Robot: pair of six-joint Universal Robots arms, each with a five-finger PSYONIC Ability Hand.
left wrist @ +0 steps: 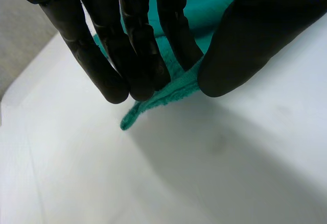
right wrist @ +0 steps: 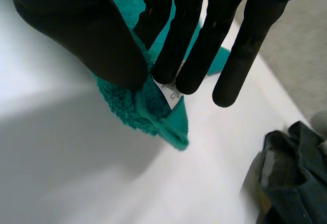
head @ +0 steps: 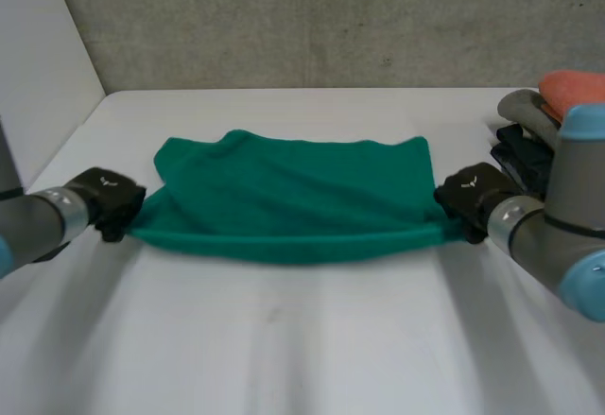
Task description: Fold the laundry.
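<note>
Towel (head: 293, 202) over white table (head: 302, 339), grey wall (head: 331, 18)

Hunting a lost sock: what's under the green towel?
White table shows around the towel and beneath the corners that the left robot hand and right robot hand pinch. Under its middle, the cloth hides everything.

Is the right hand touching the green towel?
Touching. The right wrist view shows the right hand pinching a corner of the green towel between thumb and fingers.
</note>
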